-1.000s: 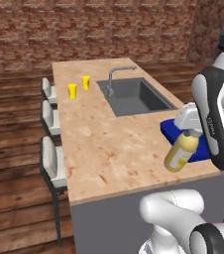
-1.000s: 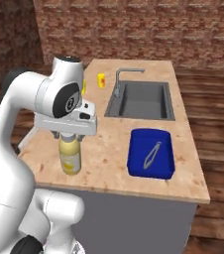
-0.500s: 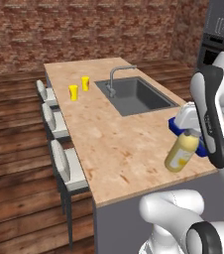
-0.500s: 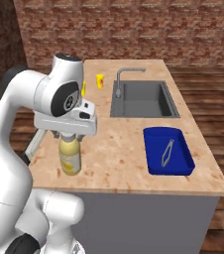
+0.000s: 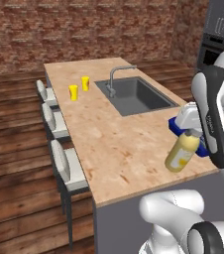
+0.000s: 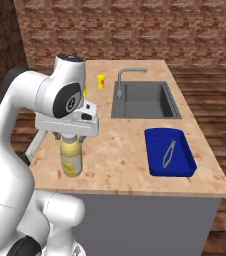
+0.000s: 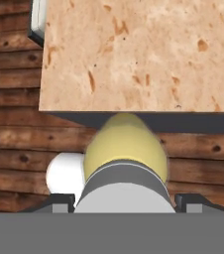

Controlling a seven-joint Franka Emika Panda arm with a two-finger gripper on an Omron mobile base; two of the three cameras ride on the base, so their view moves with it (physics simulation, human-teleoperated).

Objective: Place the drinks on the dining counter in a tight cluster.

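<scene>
My gripper [image 6: 70,137] is shut on the cap end of a stout yellow bottle [image 6: 71,158], one of the drinks, which hangs upright. It hovers just short of the near end of the light-wood dining counter [image 6: 120,150]. In the left base view the bottle [image 5: 182,151] hangs under the gripper [image 5: 191,133], seen against the counter's [image 5: 109,144] near right part. The hand view looks down on the bottle's pale cap and yellow shoulders [image 7: 125,144] between the finger tips of the gripper [image 7: 125,201]. The counter's [image 7: 134,49] front edge lies just ahead of the bottle.
A blue tray [image 6: 157,167] holding a metal utensil [image 6: 169,153] lies on the counter's near right side. The steel sink [image 6: 145,100] and its faucet [image 6: 125,80] are beyond. Two small yellow cups [image 5: 73,92] stand at the far end. Pale stools [image 5: 64,163] line the left side.
The whole picture has shifted, so the base has driven and the counter sits differently in both base views. The bottle stays in my gripper in the same pose.
</scene>
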